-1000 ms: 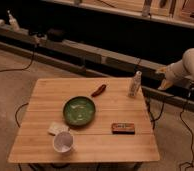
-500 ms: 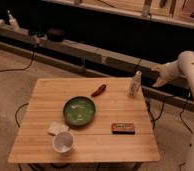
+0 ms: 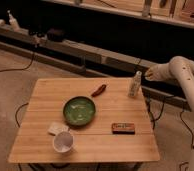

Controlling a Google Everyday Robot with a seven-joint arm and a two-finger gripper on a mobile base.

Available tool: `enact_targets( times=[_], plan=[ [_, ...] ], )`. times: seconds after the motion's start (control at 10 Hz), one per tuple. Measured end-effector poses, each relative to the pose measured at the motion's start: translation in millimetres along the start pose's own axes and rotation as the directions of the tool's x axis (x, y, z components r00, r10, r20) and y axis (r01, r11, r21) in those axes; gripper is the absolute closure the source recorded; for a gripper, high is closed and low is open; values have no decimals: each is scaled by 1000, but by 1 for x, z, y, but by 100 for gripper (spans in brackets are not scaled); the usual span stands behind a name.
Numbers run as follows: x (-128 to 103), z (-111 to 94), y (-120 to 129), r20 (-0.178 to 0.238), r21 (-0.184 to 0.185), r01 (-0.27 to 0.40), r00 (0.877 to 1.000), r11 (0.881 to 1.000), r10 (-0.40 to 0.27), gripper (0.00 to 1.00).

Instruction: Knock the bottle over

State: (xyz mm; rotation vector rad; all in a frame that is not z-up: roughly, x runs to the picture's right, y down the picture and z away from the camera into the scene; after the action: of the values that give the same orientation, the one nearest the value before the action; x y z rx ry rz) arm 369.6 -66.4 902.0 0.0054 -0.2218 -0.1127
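Observation:
A small clear bottle with a white cap stands upright near the far right edge of the wooden table. My gripper is at the end of the white arm that reaches in from the right. It is level with the bottle's top, just to the right of it and very close. It does not touch the bottle.
On the table are a red chili pepper, a green bowl, a brown flat packet, a white cup and a pale sponge. A low dark shelf with cables runs behind the table.
My gripper has moved left, from well right of the table edge to right beside the bottle's top. The bottle still stands in the same place.

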Motion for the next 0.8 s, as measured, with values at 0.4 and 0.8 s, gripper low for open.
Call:
enact_targets(
  times=[0.4,0.8],
  plan=[
    [-5,5,14,39,68,30,999,997,-33,100],
    [4,1,15,122,135,15,992,991,-32,100]
  ],
)
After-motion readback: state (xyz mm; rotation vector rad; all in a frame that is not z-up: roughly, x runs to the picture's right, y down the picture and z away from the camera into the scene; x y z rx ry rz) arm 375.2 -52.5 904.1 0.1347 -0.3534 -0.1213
